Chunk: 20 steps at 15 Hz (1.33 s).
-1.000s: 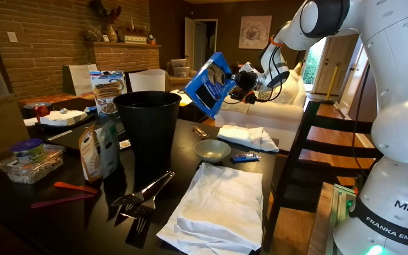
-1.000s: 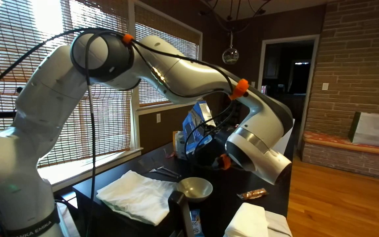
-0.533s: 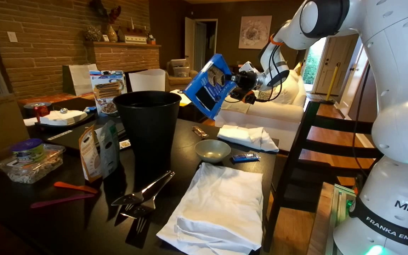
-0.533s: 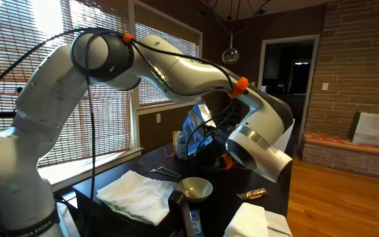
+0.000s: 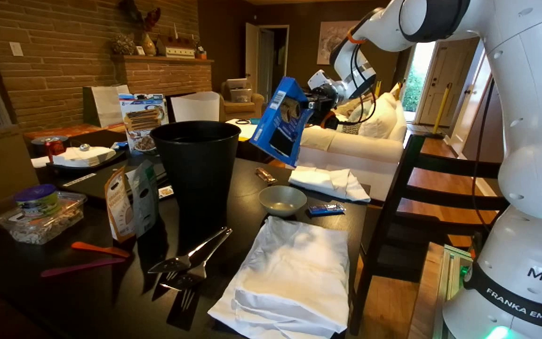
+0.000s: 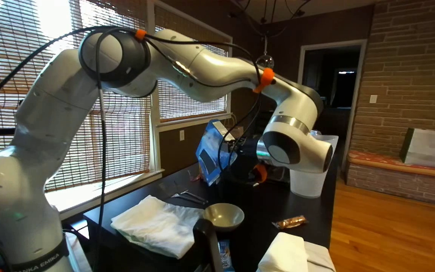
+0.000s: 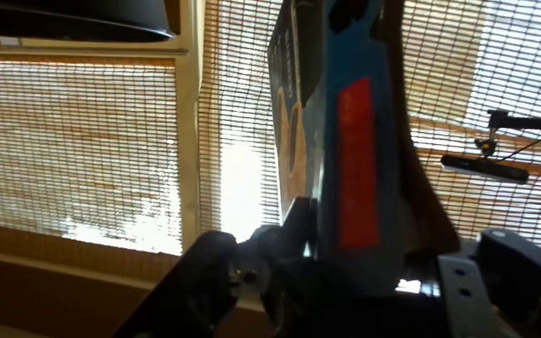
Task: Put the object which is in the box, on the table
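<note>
The bright-blue box (image 5: 282, 122) is held tilted in the air above the far side of the table (image 5: 64, 301). It also shows in an exterior view (image 6: 210, 151), partly behind cables. My gripper (image 5: 312, 106) is shut on the box at its edge nearest the arm. In the wrist view the box's narrow side with a red patch (image 7: 357, 164) stands between the fingers, and one finger (image 7: 301, 218) lies against it. The lower jaws are dark and blurred. What is inside the box is hidden.
A tall black bin (image 5: 195, 174) stands beside the box. A bowl (image 5: 282, 200), a blue wrapped bar (image 5: 326, 209), a brown wrapped bar (image 5: 265, 175), white cloths (image 5: 294, 273) and metal servers (image 5: 195, 266) lie on the table. A white bin (image 6: 308, 183) stands near the table edge.
The arm has swung and its wrist has turned. The box has moved with the gripper, slightly right and down in one view, left in another, and its tilt has changed.
</note>
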Available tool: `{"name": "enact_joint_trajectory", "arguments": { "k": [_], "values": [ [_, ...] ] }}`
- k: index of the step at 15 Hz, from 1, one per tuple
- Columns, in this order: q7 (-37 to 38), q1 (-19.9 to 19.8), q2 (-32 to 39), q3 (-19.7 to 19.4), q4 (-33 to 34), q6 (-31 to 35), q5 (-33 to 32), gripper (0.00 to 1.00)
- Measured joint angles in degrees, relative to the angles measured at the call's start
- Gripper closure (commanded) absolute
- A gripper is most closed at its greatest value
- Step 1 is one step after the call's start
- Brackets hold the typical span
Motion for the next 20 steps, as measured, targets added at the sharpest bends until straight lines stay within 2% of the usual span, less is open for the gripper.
{"name": "enact_joint_trajectory", "arguments": {
  "k": [4,10,15,20],
  "values": [
    [-1.2,4.3,-4.5,1.3,0.6,2.5,-8.7,0.91],
    [-3.5,10.1,-8.9,5.0,0.6,9.7,-23.8,0.91],
    [-7.4,13.0,-10.5,8.7,0.1,17.1,-36.0,0.91],
    [-12.3,14.7,-13.9,11.8,-2.2,26.3,-44.6,0.91]
  ]
}}
